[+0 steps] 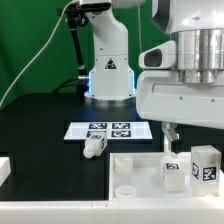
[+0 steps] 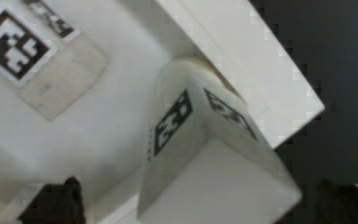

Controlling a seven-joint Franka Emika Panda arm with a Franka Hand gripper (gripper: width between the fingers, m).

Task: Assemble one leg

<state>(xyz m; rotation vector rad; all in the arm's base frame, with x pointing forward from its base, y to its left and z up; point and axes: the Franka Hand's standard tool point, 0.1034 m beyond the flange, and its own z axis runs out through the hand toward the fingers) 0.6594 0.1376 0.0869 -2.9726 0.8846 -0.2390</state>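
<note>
A white leg (image 1: 172, 171) with black-and-white tags stands upright on the large white slab (image 1: 132, 176) at the front right of the exterior view. My gripper (image 1: 169, 138) hangs right above it. In the wrist view this leg (image 2: 202, 140) fills the middle, and my gripper (image 2: 202, 205) is open with one dark fingertip (image 2: 59, 203) on each side of it. There is a gap between that fingertip and the leg. The slab (image 2: 114, 110) lies under the leg.
A second leg (image 1: 205, 163) is just to the exterior view's left of the first. A third leg (image 1: 93, 146) lies on the black table by the marker board (image 1: 106, 130). The robot base (image 1: 108, 75) stands behind. A white part (image 1: 4, 168) sits at the left edge.
</note>
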